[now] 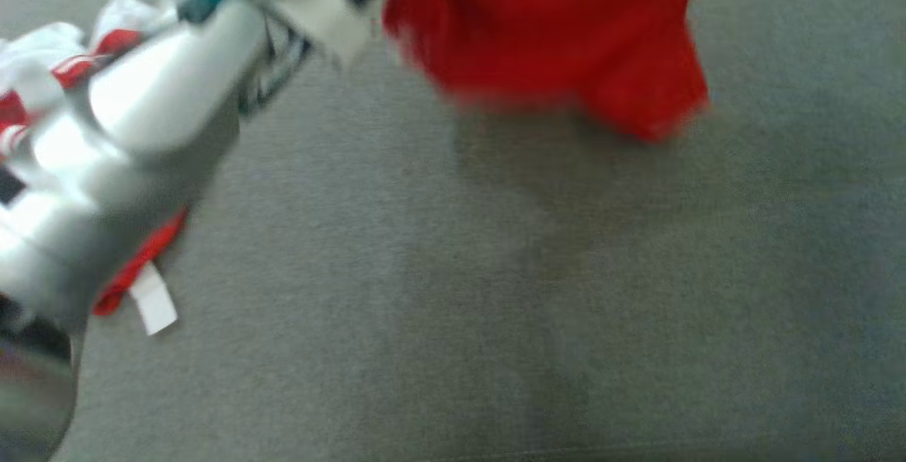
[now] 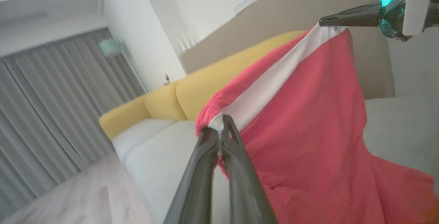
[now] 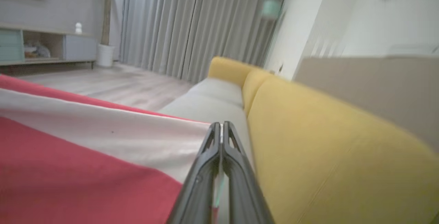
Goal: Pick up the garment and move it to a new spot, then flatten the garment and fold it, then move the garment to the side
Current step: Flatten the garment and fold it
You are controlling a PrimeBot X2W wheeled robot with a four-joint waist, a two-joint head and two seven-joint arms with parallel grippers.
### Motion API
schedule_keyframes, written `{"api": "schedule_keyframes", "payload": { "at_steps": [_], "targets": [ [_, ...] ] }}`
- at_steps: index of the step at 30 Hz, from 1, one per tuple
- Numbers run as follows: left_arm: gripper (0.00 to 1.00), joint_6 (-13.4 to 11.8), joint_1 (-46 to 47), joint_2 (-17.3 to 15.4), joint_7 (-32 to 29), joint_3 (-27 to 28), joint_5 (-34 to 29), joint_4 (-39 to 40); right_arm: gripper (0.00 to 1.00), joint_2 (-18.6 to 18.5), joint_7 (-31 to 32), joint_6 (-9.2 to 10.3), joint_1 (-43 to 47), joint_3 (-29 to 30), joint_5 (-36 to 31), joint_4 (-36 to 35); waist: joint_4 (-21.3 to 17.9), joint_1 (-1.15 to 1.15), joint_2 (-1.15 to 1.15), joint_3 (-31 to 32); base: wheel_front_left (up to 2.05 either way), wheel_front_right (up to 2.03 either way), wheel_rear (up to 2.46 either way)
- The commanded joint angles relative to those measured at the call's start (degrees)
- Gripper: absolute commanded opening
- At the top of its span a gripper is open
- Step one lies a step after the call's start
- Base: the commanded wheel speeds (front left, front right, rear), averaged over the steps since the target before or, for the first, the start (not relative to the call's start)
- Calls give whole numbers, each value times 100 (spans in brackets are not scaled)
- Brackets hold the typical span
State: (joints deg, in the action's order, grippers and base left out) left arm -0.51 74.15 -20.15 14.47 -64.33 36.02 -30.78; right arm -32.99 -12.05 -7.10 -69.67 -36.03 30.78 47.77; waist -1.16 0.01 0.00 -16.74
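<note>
Above the grey fabric sofa seat, red cloth garment with white band hangs stretched; left gripper and right gripper both pinched tight on the band. Hem possibly off seat, blurry.

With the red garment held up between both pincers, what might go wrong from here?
The left pincer and right pincer each pinch the red garment only at its white band, with their tips, so it may slip. The left forearm hangs over the clothes pile and could snag it.
</note>
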Motion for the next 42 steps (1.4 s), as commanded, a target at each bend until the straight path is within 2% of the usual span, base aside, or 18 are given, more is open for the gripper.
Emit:
{"api": "schedule_keyframes", "payload": {
  "at_steps": [1, 6, 9, 12, 13, 18, 24, 30, 34, 38, 42],
  "targets": [
    [0, -98, 575, -65, 44, 395, -225, 52, 0, -146, -139, -39, -355, 195, -187, -118, -265, -1, 0, -242, 0, 0, 0],
    [0, -139, 917, 30, 50, 1052, -848, 402, 0, -223, -273, -39, -819, 770, -690, -489, -500, -1, 0, -421, 0, 0, 0],
    [0, -32, 522, -14, 51, 1240, -1085, 585, 0, -189, -281, -39, -424, 889, -800, -780, -602, -1, 0, -481, 0, 0, 0],
    [0, 106, -132, -83, 51, 1217, -1309, 634, 0, -139, -263, -39, 298, 996, -802, -1048, -667, -1, 0, -548, 0, 0, 0],
    [0, 106, -132, -83, 51, 1217, -1309, 634, 0, -139, -263, -39, 298, 996, -802, -1048, -667, -1, 0, -548, 0, 0, 0],
    [0, 166, -1692, -22, 52, 1033, -1598, 803, 0, 38, -271, -39, 2072, 1495, -764, -1575, -672, -1, 0, -587, 0, 0, 0],
    [0, 271, -3543, -3, 52, 741, -1825, 989, 0, 357, -233, -39, 4391, 2492, -912, -2556, -653, -1, 0, -384, 0, 0, 0],
    [0, 75, -4896, -241, 52, 730, -1872, 1437, 0, 527, 324, -39, 6492, 3375, -911, -4294, -650, -1, 0, -61, 0, 0, 0],
    [0, -122, -5410, -473, 52, 824, -1894, 1989, 0, 661, 811, -39, 7491, 4140, -1088, -5667, -521, -1, 0, 42, 0, 0, 0],
    [0, -121, -5360, -422, 52, 1033, -1775, 2486, 0, 769, 1378, -39, 7751, 4589, -1278, -6553, -275, -1, 0, 41, 0, 0, 0],
    [0, 67, -4920, -104, 18, 1280, -1438, 2550, 0, 657, 1788, -39, 7176, 4595, -1339, -6556, -17, -1, 0, -124, 0, 0, 0]
  ]
}}
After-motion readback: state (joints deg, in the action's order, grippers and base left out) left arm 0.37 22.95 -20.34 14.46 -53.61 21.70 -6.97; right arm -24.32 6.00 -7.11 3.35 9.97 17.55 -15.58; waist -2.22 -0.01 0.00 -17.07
